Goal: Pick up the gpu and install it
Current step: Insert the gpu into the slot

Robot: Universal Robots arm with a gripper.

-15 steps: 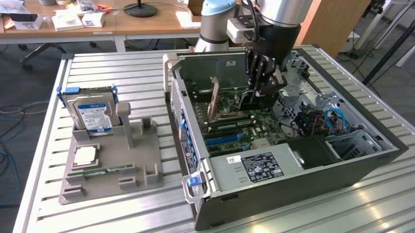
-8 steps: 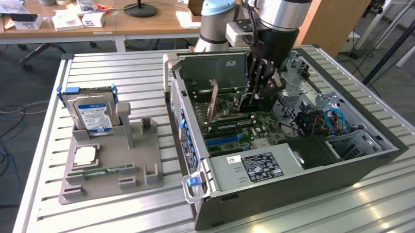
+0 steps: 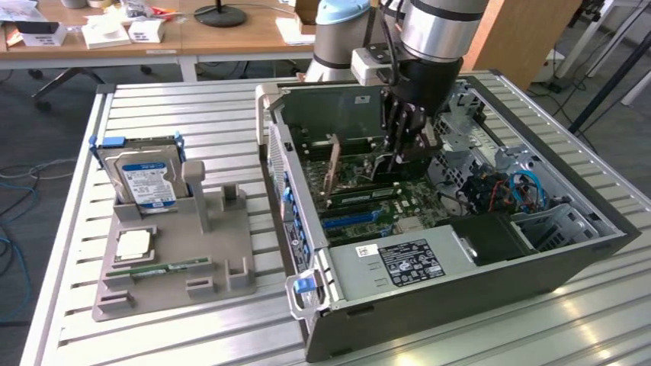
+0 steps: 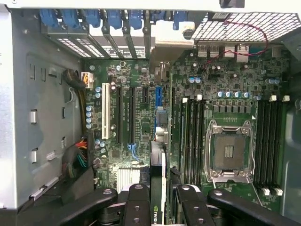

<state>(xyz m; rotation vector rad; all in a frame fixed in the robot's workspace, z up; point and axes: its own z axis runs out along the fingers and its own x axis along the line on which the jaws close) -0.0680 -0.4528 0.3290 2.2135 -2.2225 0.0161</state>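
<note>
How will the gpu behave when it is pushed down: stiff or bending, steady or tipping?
Probably stiff: the gpu stands straight, edge-on, in the tool. Likely light, being so thin. It may tip sideways if pushed, since only its narrow edge would rest down.

A slatted metal table (image 3: 173, 114) is seen under even light. Behind it a wooden desk (image 3: 244, 36) is set with white boxes (image 3: 107, 32) and a black lamp base (image 3: 221, 14); a wooden panel (image 3: 521, 38) is stood toward the exterior view's right. Grey floor (image 3: 36, 126) is crossed by loose cables (image 3: 26, 179).
</note>
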